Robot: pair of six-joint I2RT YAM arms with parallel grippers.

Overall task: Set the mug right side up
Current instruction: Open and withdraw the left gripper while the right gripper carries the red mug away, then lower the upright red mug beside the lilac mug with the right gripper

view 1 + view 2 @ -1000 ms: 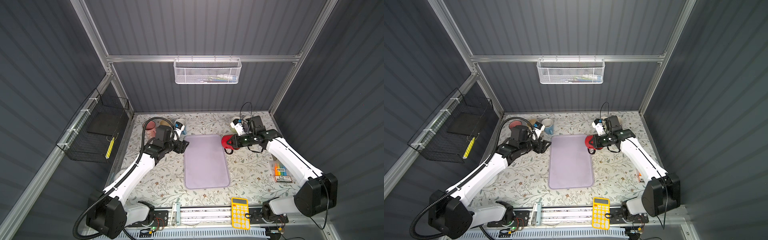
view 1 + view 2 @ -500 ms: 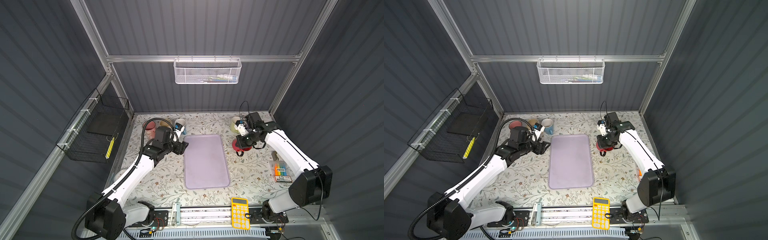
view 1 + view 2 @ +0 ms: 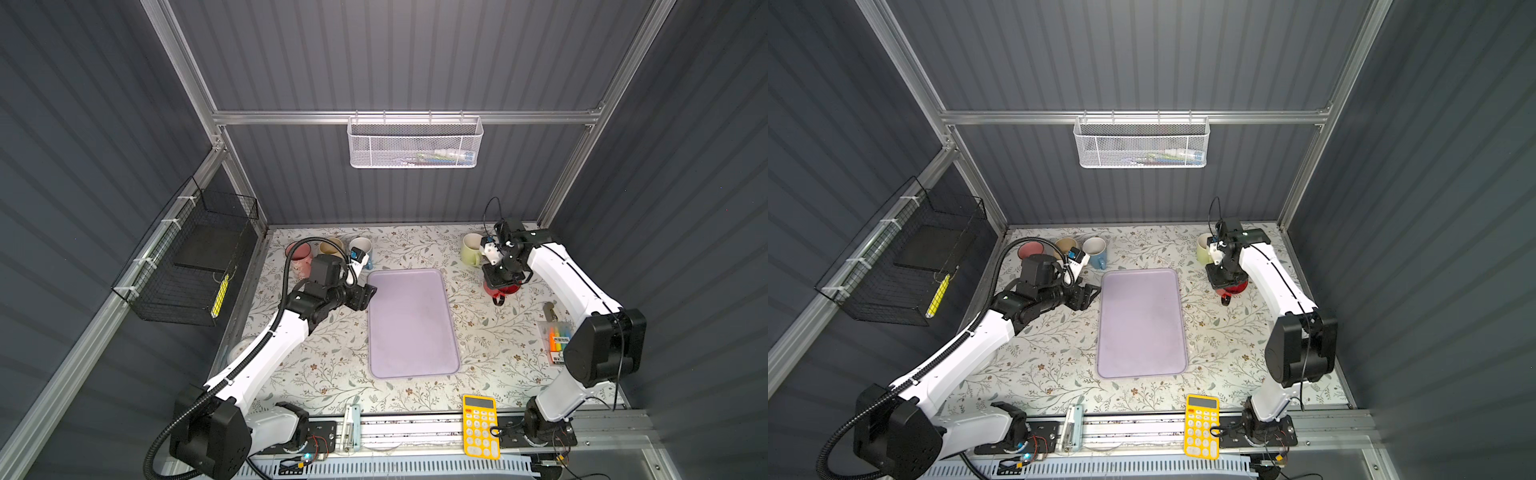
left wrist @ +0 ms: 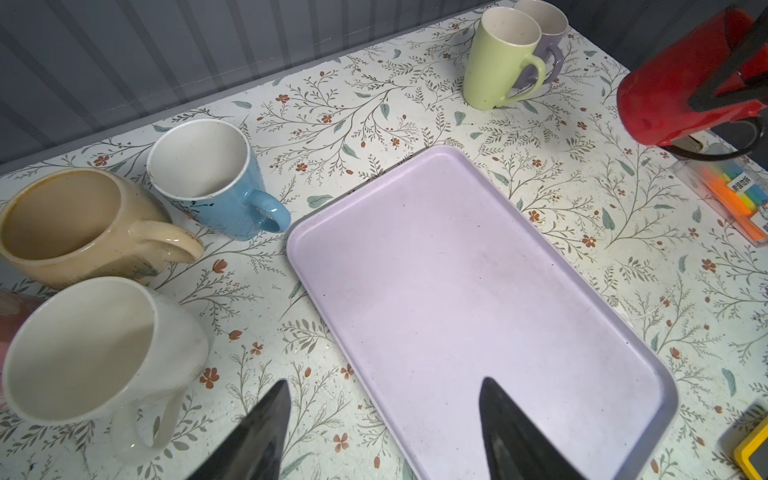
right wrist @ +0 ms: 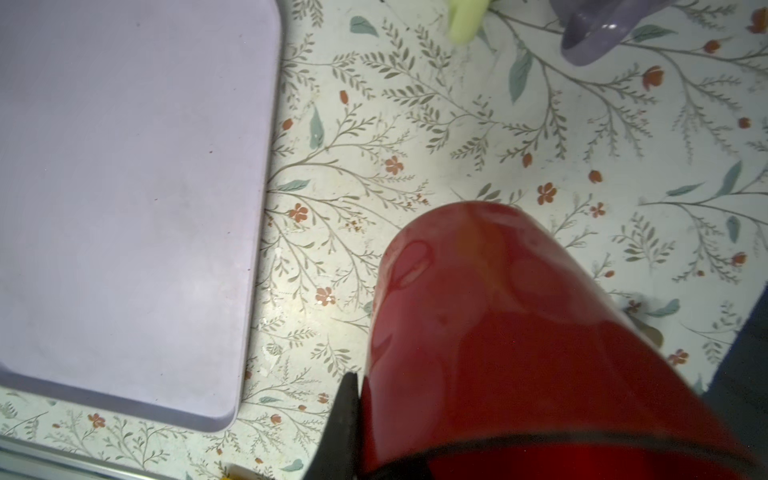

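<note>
Left gripper (image 3: 366, 294) hangs empty, jaws well apart, at the left rim of the lavender tray (image 3: 411, 328). Over the last second the right gripper (image 3: 500, 279), clamped on the red mug (image 3: 510, 288), swung clear of the tray's right edge and tipped the base downward, so the flip looks nearly done. Bare table lies below; the green mug (image 3: 471, 250) stands close behind and the highlighter pack (image 3: 557, 343) well apart

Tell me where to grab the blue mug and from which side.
Grip the blue mug by its handle, coming from the side of the lavender tray. It stands upright, and the handle juts toward that tray over bare table, while the tan mug crowds its opposite side. The open left gripper looks best placed.
</note>
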